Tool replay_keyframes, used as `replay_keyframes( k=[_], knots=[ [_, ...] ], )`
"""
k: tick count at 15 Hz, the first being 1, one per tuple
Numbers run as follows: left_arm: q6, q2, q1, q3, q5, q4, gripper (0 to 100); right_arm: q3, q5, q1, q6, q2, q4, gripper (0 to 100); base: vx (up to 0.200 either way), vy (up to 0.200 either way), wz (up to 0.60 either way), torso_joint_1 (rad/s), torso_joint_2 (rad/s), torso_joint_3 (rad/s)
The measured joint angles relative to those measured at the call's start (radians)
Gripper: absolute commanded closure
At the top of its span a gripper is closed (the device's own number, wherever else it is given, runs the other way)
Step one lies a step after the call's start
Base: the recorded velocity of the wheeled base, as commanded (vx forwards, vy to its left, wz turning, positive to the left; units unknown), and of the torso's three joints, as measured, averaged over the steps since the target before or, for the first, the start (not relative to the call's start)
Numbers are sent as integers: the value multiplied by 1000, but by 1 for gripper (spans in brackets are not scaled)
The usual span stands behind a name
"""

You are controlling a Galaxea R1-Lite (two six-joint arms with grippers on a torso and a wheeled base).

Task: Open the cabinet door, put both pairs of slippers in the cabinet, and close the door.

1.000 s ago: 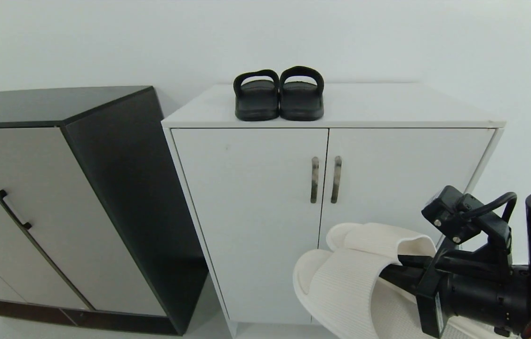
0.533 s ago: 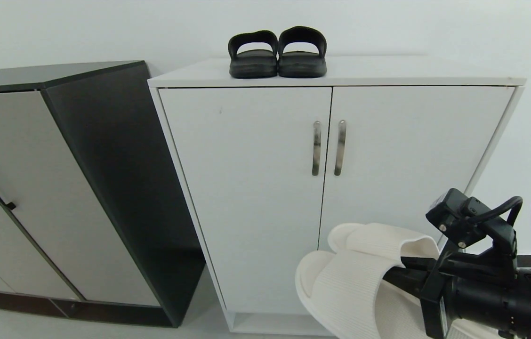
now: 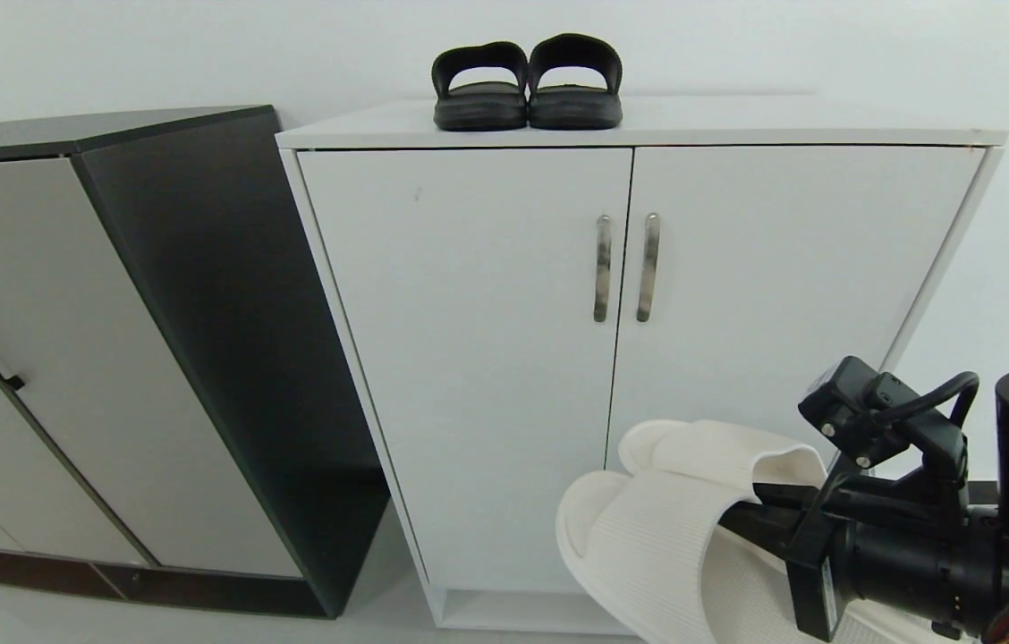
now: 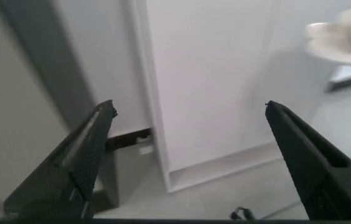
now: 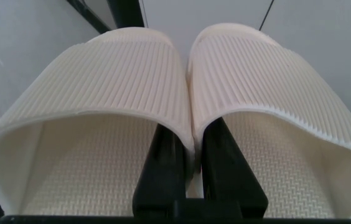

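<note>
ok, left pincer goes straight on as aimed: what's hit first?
Likely the white two-door cabinet's closed left door, low near its outer edge; nothing else lies ahead of the left pincer, depth unclear.

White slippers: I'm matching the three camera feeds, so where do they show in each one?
Head view: white slippers lower right, on the right pincer, before the white cabinet.
Left wrist view: pale blur beyond the open left pincer, beside the cabinet front.
Right wrist view: close up, side by side, clamped by the pincer.
Shared landmark: the cabinet's white doors.
</note>
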Motion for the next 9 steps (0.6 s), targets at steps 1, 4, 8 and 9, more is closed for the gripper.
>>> replay_keyframes(
  k=[1, 4, 8, 9],
  knots=[
    [3, 97, -38, -28, -37, -51, 0, 1, 0, -1, 0, 2, 0, 100, 0, 0, 0, 0, 0, 0],
    [-4, 396, -260, -176, -92, -146, 0, 1, 0, -3, 3, 4, 0, 100, 0, 0, 0, 0, 0, 0],
    [-83, 721, -571, -410, -23, -289, 0, 0, 2, -14, 4, 6, 0, 100, 0, 0, 0, 0, 0, 0],
    [-96, 778, -611, -457, -9, -309, 0, 0, 2, -16, 5, 8, 0, 100, 0, 0, 0, 0, 0, 0]
  ],
)
